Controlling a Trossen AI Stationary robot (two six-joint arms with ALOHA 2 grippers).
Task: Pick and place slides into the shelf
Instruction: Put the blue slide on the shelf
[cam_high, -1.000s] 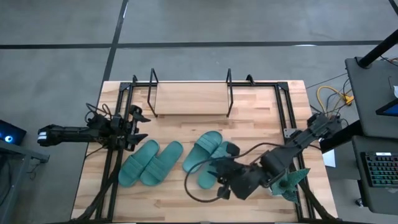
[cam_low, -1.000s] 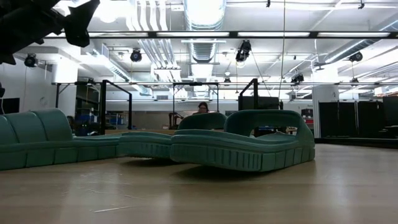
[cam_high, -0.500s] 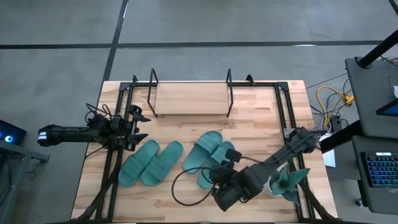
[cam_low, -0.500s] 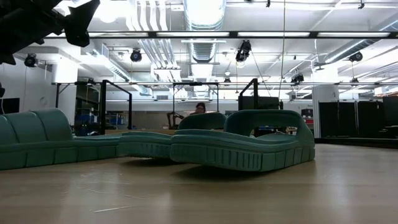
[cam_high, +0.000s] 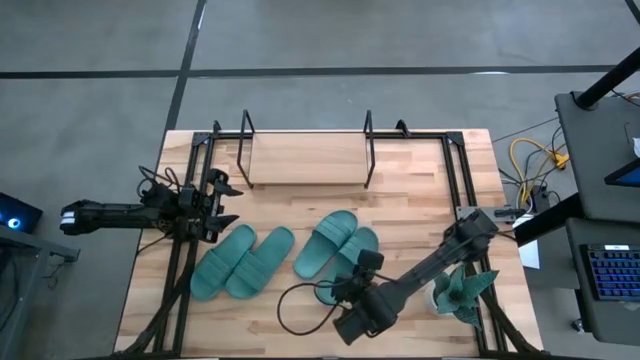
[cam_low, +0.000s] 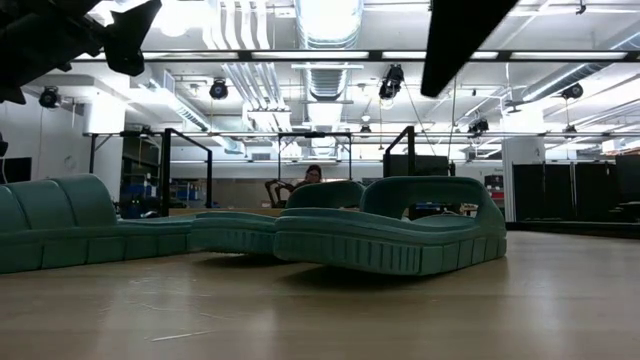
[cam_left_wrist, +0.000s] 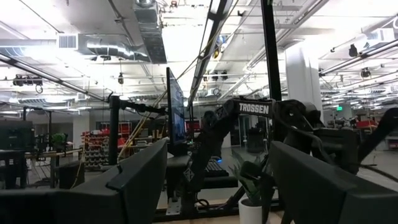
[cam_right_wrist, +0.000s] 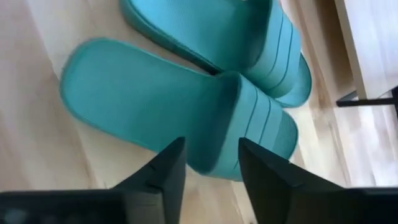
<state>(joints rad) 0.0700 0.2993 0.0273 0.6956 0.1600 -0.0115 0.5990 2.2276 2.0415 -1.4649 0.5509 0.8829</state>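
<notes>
from above: four slides (cam_high: 285, 257) on surface (cam_high: 300, 310), in front of shelf (cam_high: 305, 158), none on it; left tool (cam_high: 222, 204) parted, idle at left edge; right tool (cam_high: 352, 281) over rightmost pair.
right wrist: fingers (cam_right_wrist: 163, 176) parted, gripping nothing, just above near slide (cam_right_wrist: 180, 106).
low: slides side by side on surface.

The right gripper (cam_high: 366, 268) has come down closer to the table and now sits over the heel of the right-hand sandal (cam_high: 348, 262); its fingers (cam_right_wrist: 163, 171) have parted after narrowing; its arm now juts into the low view's top.
</notes>
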